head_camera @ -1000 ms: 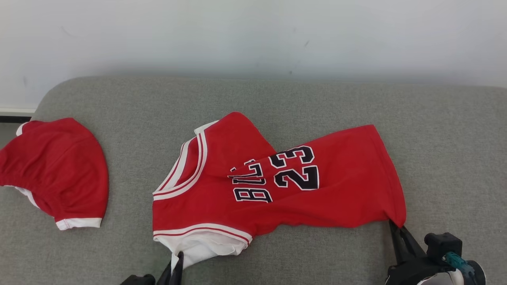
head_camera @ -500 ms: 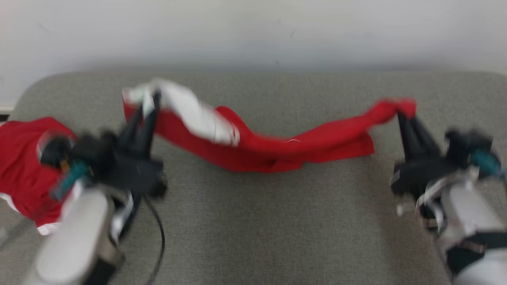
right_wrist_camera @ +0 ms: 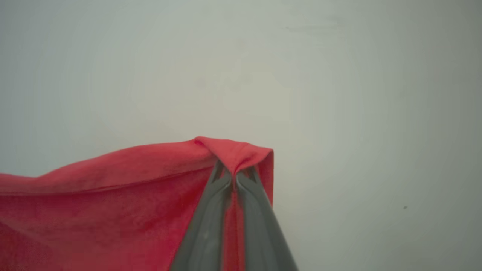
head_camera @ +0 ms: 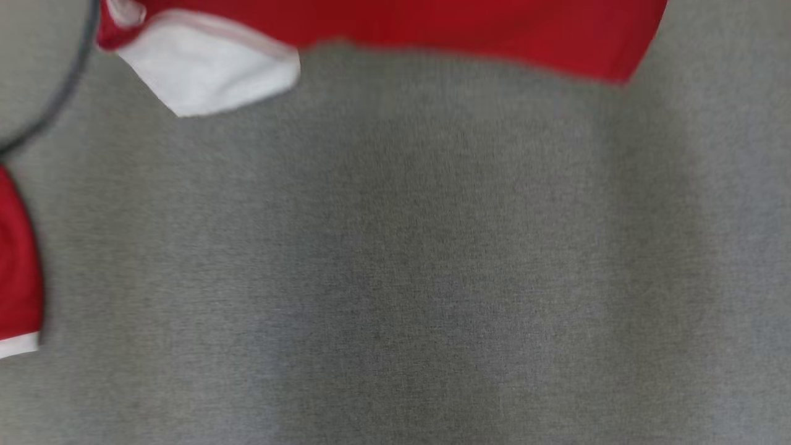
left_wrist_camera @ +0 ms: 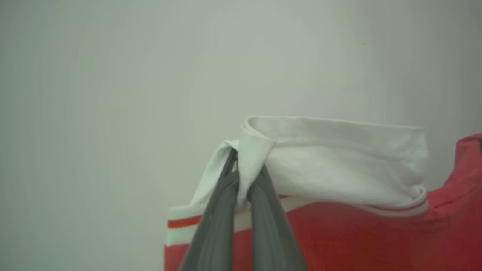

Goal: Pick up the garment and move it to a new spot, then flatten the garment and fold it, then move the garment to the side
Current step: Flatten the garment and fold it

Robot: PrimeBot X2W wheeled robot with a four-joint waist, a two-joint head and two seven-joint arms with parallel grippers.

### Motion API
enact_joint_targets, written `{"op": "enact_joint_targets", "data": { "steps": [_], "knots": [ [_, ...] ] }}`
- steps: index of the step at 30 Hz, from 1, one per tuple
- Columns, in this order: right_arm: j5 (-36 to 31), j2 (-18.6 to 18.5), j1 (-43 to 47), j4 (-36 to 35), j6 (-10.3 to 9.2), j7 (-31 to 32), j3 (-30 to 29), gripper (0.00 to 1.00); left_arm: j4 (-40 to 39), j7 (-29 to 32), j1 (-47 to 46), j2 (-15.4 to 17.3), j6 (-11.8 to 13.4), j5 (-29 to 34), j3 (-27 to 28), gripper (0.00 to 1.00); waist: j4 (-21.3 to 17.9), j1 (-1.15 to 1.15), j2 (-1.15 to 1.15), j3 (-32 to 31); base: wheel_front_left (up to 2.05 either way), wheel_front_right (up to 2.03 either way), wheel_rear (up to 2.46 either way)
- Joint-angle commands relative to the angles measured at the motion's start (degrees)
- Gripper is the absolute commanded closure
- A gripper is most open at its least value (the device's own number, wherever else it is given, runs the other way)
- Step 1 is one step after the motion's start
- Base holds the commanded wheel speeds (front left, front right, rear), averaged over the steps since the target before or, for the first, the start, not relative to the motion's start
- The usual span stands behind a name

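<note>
Garment raised; L claw, R claw clamped

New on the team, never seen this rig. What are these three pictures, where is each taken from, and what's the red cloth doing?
This is a wheeled robot with two arms, each ending in a two-fingered gripper. The wide shot is from its head camera, looking down at a grey cushion. The other two come from wrist cameras, looking along the fingers toward a pale wall. The left gripper is shut on the white-trimmed end of a red jersey; the right gripper is shut on a red corner. The jersey runs along the head view's top edge, blurred. Another red garment lies at its left edge.
</note>
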Motion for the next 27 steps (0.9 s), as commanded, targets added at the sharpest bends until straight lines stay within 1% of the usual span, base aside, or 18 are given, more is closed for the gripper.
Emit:
{"op": "enact_joint_targets", "data": {
  "steps": [1,3,6,10,18,22,27],
  "knots": [
    [0.9,-0.7,-4.8,1.7,0.03,0.5,-0.3,1.00,2.4,-0.3,-4.8,-0.3,0.2,-0.2,-0.9,1.00,-3.1,-0.03,-0.02,9.6,0.00,0.00,0.00],
    [1.3,-0.9,-9.2,3.7,0.03,0.8,-0.1,1.00,4.9,-1.0,-10.2,-0.6,0.2,0.2,-2.3,1.00,-3.1,-0.03,-0.02,10.5,0.00,0.00,0.00],
    [1.4,-1.2,-14.4,6.1,0.03,0.7,0.8,1.00,8.8,-1.7,-16.9,-1.3,0.2,-1.1,-3.8,1.00,-3.0,-0.03,-0.02,11.1,0.00,0.00,0.00],
    [0.5,-1.8,-20.0,9.7,0.03,0.5,2.4,1.00,13.4,-3.4,-22.9,-2.5,0.2,-2.7,-5.9,1.00,-2.9,-0.03,-0.02,11.6,0.00,0.00,0.00],
    [0.5,-2.4,-26.3,17.0,0.03,-0.6,4.8,1.00,20.4,-5.2,-29.3,-2.9,0.2,-5.3,-10.0,1.00,-2.6,-0.03,-0.02,13.6,0.00,0.00,0.00],
    [0.7,-2.5,-27.7,18.9,0.03,-1.5,5.9,1.00,22.1,-5.6,-30.5,-3.1,0.2,-6.1,-11.7,1.00,-2.4,-0.03,-0.02,14.6,0.00,0.00,0.00],
    [1.7,-2.1,-28.4,21.2,0.03,-3.2,7.9,1.00,23.7,-6.7,-30.3,-2.6,0.2,-7.7,-13.0,1.00,-2.3,-0.03,-0.02,15.9,0.00,0.00,0.00]
  ]
}}
